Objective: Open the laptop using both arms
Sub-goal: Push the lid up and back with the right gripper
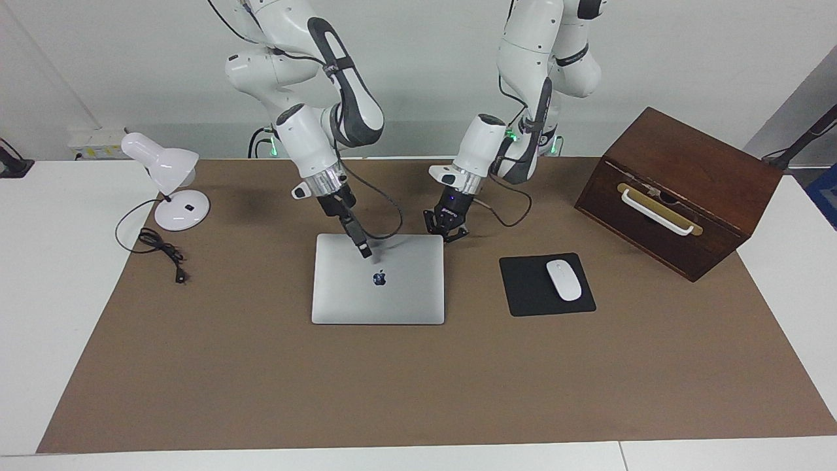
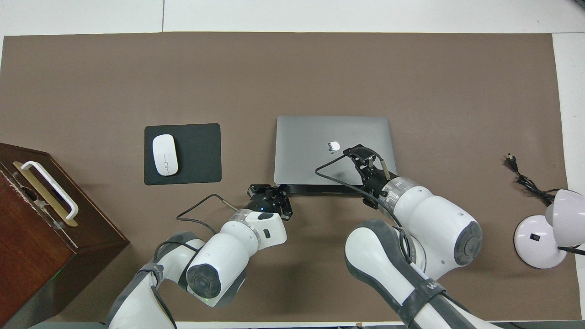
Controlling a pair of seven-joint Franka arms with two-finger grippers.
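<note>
The silver-grey laptop lies mid-table, logo up. Its lid is lifted a crack along the edge nearer the robots, where a dark gap shows in the overhead view. My left gripper is shut, low at the laptop's corner nearer the robots, toward the left arm's end, and its fingertips are right at that edge. My right gripper is open and points steeply down over the lid beside the logo. In the overhead view the right gripper covers that part of the lid. Whether it touches the lid I cannot tell.
A white mouse rests on a black pad beside the laptop, toward the left arm's end. A tilted wooden box with a white handle stands past it. A white desk lamp and its cord sit at the right arm's end.
</note>
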